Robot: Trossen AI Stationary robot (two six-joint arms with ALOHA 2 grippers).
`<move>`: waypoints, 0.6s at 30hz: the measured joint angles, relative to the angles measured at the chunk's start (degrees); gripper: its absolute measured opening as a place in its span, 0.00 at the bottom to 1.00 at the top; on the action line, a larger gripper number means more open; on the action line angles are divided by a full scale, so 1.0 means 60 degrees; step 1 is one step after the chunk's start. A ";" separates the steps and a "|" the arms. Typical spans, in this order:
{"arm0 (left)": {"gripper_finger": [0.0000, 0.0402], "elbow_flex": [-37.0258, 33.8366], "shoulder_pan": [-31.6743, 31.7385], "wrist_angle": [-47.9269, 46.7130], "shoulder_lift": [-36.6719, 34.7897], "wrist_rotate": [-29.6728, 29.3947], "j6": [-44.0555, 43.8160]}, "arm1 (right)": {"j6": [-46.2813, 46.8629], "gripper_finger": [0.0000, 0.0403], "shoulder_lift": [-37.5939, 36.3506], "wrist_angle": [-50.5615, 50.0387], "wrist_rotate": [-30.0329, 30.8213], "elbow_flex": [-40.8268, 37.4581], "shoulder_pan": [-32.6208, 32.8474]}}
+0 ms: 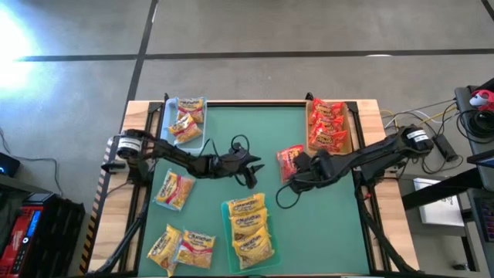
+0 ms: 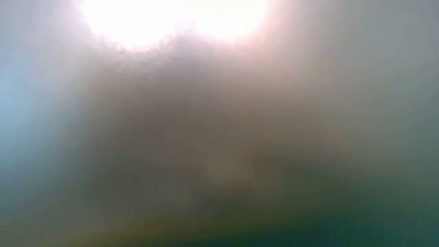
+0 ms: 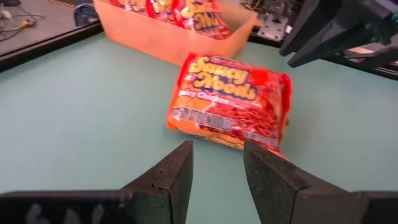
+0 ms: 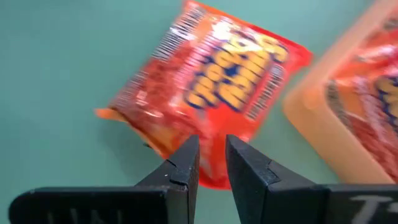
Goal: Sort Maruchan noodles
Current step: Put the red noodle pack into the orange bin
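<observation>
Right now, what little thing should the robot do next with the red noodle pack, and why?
Probably lower the right tool and close on the red packet. The packet lies flat on the green mat, beside the tan tray of red packets, and the tool's narrowly parted fingers hang at its edge, holding nothing.

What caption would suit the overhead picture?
Two arms meet mid-table: right gripper over a loose red packet, tan tray of red ones behind it.
</observation>
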 joint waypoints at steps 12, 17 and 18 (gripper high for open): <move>0.31 0.0137 0.0271 0.0226 -0.0037 0.0013 0.0274 | -0.0024 0.17 0.1011 -0.0265 0.0616 -0.0212 -0.0544; 0.31 0.0532 0.0288 0.0190 -0.0080 0.0386 0.0849 | -0.0453 0.17 0.1585 0.0110 0.1182 -0.0208 -0.0869; 0.31 0.0598 0.0288 0.0103 -0.0080 0.0533 0.0945 | -0.0658 0.17 0.1692 0.0349 0.1191 -0.0208 -0.0947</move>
